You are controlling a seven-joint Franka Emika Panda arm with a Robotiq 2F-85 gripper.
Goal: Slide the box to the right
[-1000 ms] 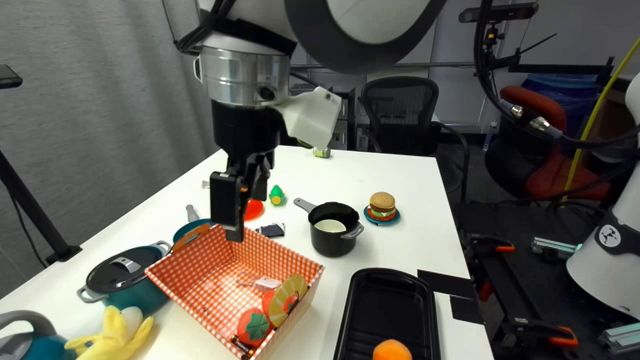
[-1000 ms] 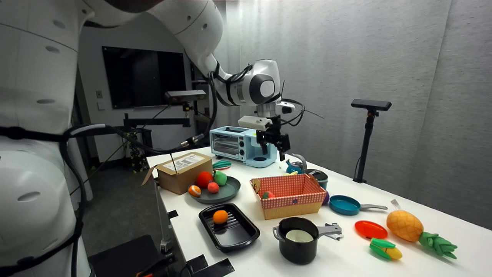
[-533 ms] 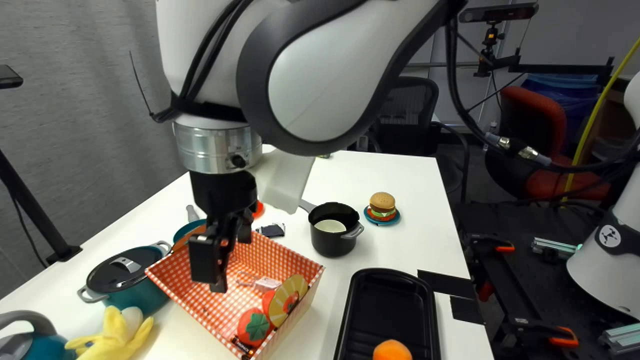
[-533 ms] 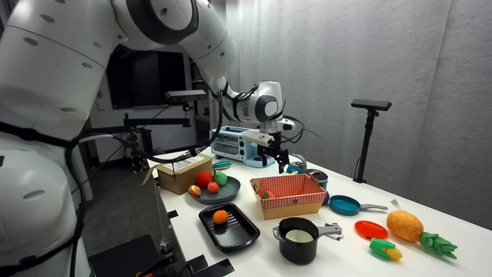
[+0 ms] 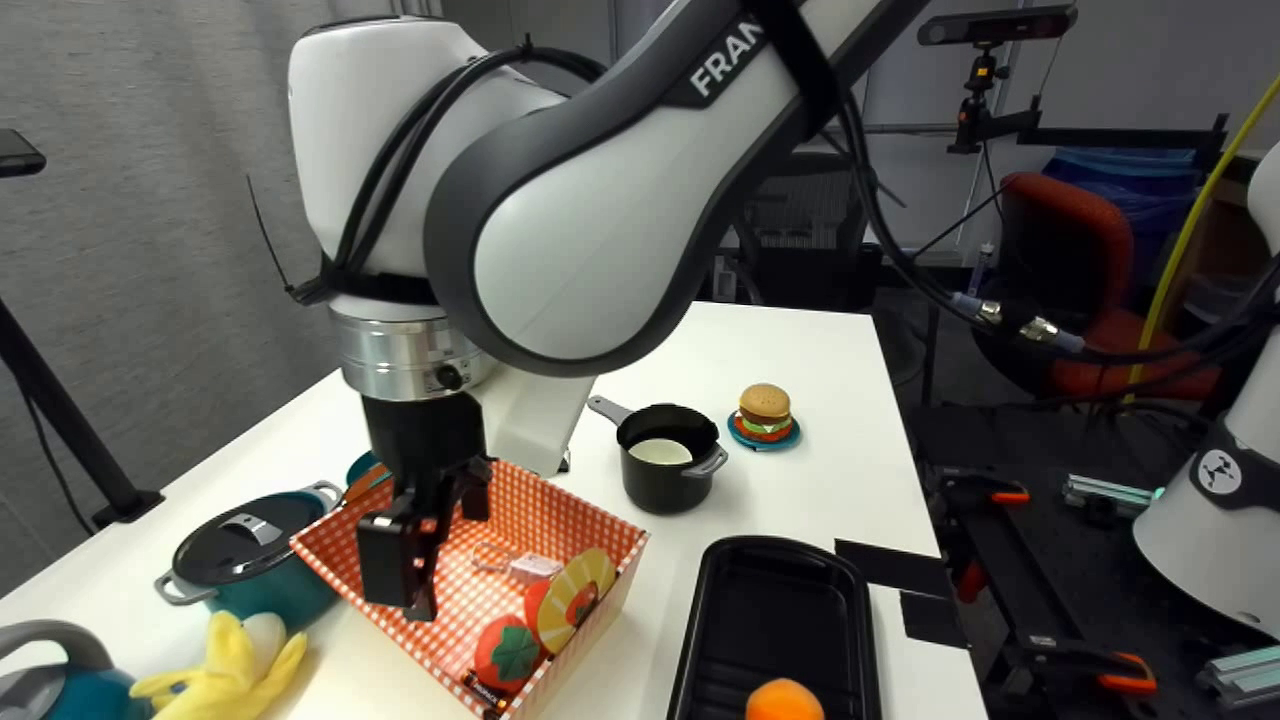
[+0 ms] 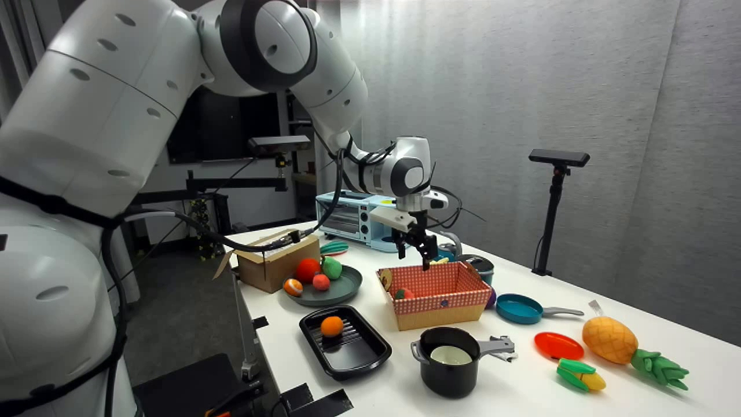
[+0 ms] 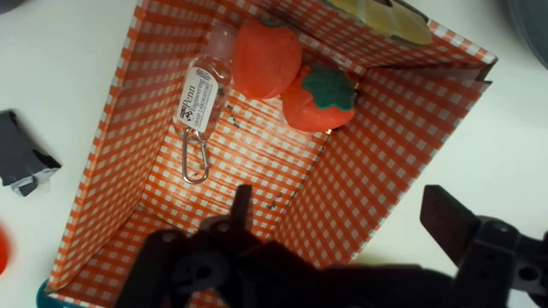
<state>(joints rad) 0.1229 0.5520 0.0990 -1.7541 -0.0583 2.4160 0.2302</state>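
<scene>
Orange-red-and-white checked rectangular box [image 6: 441,317]: upright on white desk [image 6: 393,399], mouth up. Sitting between teal round pot with black lid [image 5: 270,597] and black rectangular tray [image 5: 775,610] in an exterior view. Contents per wrist view: clear plastic bottle with white label [image 7: 200,96] and metal carabiner clip [image 7: 185,160] along a side wall, red rounded toy [image 7: 265,60] right beside it, then red toy fruit with green leaf cap [image 7: 319,100]. Flat yellow slice-shaped disc [image 5: 575,600] upright at an end wall. Black two-finger end effector [image 7: 337,194]: fingers spread wide, one over box interior, one past opposite side wall over desk, in wrist view. Can't tell about contact with wall. Orange round fruit [image 6: 332,326] in tray. Black pot with gray handles [image 5: 665,490] near box, pale bowl [image 5: 660,453] inside. Tan-bunned toy burger [image 5: 765,410] on round teal plate [image 5: 775,445] farther off.
</scene>
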